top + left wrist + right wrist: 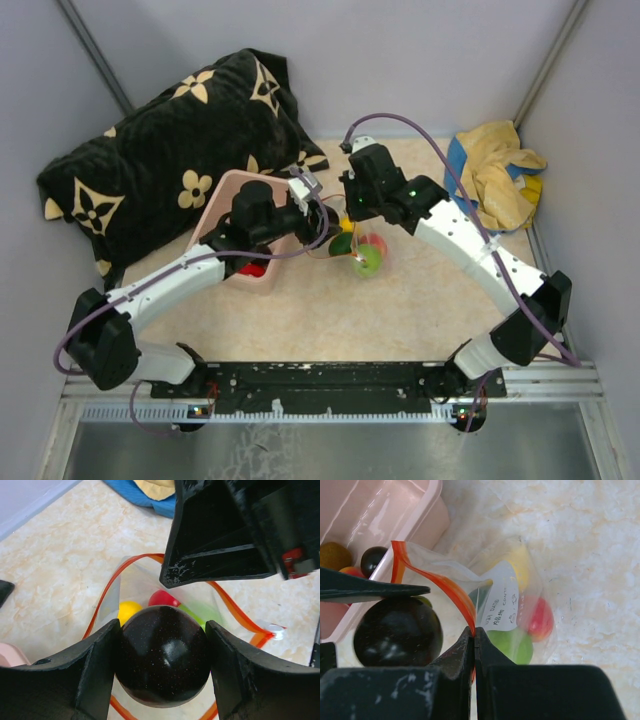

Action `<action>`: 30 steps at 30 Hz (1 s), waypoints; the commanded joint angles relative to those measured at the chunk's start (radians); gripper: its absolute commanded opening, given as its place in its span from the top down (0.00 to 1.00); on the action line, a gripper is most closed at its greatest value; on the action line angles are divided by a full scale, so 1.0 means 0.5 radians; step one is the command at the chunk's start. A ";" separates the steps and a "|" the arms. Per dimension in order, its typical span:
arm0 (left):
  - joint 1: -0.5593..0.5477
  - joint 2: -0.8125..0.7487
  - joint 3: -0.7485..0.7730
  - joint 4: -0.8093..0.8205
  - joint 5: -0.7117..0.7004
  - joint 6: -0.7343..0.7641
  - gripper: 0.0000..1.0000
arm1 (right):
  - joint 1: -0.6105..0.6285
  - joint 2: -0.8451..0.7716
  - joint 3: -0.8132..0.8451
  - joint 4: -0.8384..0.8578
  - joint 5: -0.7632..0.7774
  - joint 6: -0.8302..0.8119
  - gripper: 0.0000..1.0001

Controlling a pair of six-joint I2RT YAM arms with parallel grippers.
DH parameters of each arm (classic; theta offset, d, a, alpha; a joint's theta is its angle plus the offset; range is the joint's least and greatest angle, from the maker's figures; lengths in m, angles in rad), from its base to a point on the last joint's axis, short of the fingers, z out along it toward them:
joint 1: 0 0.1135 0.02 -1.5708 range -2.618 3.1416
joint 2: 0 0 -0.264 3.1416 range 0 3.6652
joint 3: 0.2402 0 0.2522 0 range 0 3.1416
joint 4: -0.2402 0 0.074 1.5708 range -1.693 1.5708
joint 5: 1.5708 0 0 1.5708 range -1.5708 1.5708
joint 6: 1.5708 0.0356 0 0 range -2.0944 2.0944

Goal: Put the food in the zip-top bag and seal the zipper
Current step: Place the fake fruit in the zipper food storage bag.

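Left gripper (162, 647) clamped on dark brown ball (162, 675) over the bag mouth; right gripper (475, 636) pinched shut on zipper (440, 582).
Only the left wrist view looks into the gaping mouth: yellow, red, green food (129, 611) inside zip-top bag (140, 587), beyond its jaws. Right wrist view shows pink tub (395, 510) left of its jaws, against the bag. Cushion (170, 170) and yellow cloth (500, 170) well apart.

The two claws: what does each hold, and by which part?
The left claw grips the dark round fruit by its two sides. The right claw pinches the bag by the orange strip at its mouth.
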 commanded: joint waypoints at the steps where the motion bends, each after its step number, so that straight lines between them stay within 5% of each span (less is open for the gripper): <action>1: -0.040 0.103 0.015 0.160 -0.114 0.121 0.48 | -0.013 -0.123 0.076 0.060 -0.013 0.019 1.00; 20: -0.069 0.227 0.112 0.160 -0.326 0.163 0.11 | -0.015 -0.156 0.022 0.078 0.003 0.040 1.00; 30: -0.068 -0.018 0.116 -0.137 -0.452 -0.036 0.09 | -0.014 -0.162 0.011 0.096 0.051 0.045 1.00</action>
